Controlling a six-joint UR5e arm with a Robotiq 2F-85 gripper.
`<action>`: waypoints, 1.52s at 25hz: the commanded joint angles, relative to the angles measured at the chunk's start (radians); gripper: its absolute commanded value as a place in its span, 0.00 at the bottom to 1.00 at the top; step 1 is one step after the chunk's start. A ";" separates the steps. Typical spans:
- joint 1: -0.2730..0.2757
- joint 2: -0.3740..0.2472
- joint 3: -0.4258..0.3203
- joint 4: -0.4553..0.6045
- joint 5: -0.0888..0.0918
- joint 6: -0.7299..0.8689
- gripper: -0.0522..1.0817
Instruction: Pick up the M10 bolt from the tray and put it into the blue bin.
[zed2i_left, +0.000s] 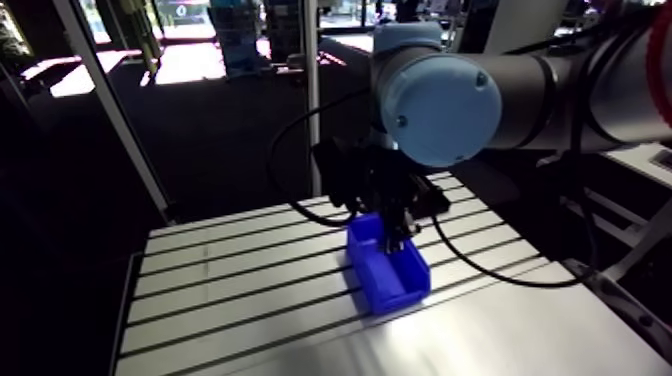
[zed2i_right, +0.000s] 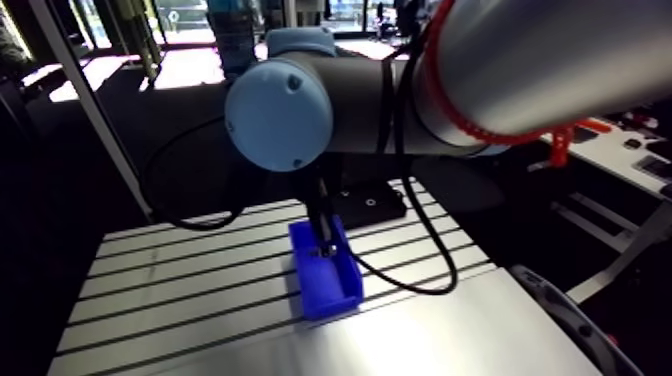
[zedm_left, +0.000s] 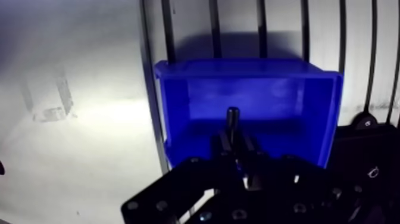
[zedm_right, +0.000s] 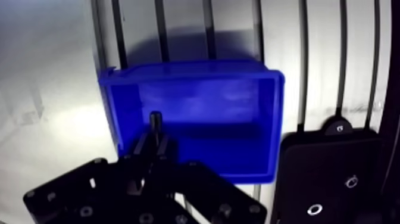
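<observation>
I see the M10 bolt (zedm_left: 232, 119) pinched between the two fingers of the gripper (zedm_left: 234, 143), which are closed on it. Its dark shank pokes out past the fingertips, over the open inside of the blue bin (zedm_left: 256, 95). The bin sits on the slotted table (zed2i_left: 240, 290), with the black tray (zedm_right: 333, 173) just beside it.

Dark bolt (zedm_left: 232, 118) (upright) hangs over the open blue bin (zedm_left: 178, 107).

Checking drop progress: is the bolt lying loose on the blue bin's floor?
No, the bolt is pinched in the pincer, held over the blue bin.
</observation>
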 joint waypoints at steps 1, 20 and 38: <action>0.000 0.034 0.005 0.000 0.000 0.001 0.93; -0.008 0.124 0.019 -0.117 -0.003 0.013 0.91; -0.006 0.127 0.023 -0.117 -0.002 0.012 0.76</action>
